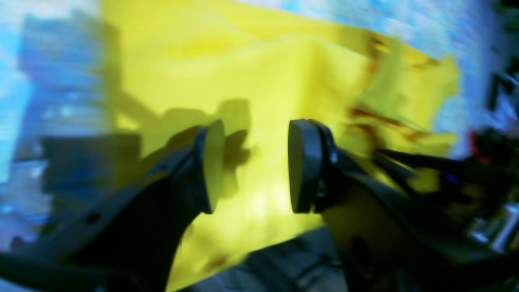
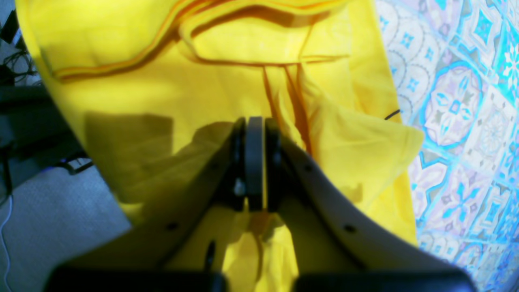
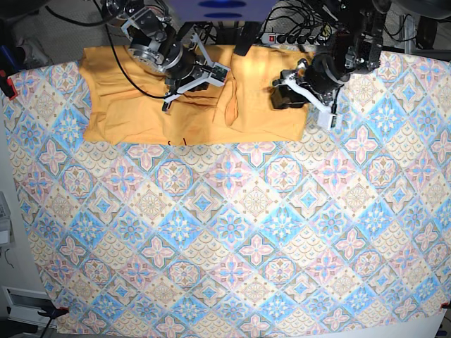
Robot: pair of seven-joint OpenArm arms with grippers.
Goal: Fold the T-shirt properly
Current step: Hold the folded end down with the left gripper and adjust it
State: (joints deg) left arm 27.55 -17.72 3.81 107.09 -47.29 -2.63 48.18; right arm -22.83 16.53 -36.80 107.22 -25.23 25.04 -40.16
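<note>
**T-shirt at the far edge of the desk, both arms over it**

- T-shirt (image 3: 148, 105): yellow-orange, spread in a wide band along the far edge of the desk, on the blue-pink patterned tablecloth (image 3: 232, 232). A raised fold runs down the cloth near its middle, between the two arms. Near edge is roughly straight; two small dark marks sit on it left of centre in the base view.
- Right gripper (image 2: 254, 121): on the left of the base view, well above the shirt's middle portion. Wrist view shows the jaws pressed together with no gap. Wrinkled yellow cloth lies right behind and below them; cannot tell whether any fabric is pinched between them. Collar area with folded seams lies beyond the tips.
- Left gripper (image 1: 255, 162): on the right of the base view, over the shirt's right end. Wrist view is blurred, but the jaws stand clearly apart, with yellow cloth visible through the gap and nothing between the pads. A crumpled part of the shirt lies to the right in that view.
- Rest of the tablecloth, nearer the camera, lies flat.
</note>
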